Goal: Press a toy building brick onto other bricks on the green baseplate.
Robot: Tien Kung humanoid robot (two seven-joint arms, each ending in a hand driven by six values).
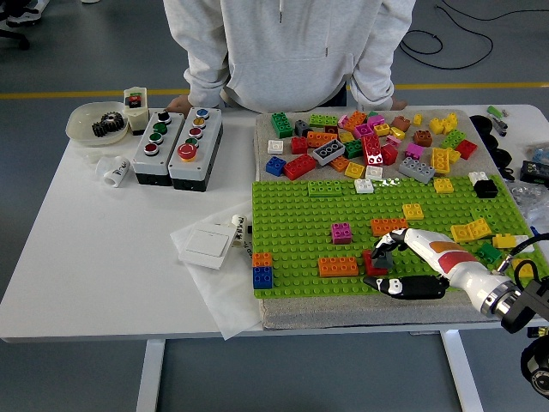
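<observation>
The green baseplate lies on the table's right half. My right hand reaches in from the lower right and rests near the plate's front edge. Its white fingers curl over a small dark grey brick sitting on a red brick; the black thumb lies flat below. An orange brick is just left of the red one. An orange bar and a magenta brick stand farther back. A blue brick with an orange one just behind it stands at the plate's front left corner. My left arm is out of sight.
A pile of loose bricks lies behind the plate. Two button boxes and a bowl of gears stand at the back left, a white switch plate left of the baseplate. A person in a grey hoodie stands at the far side.
</observation>
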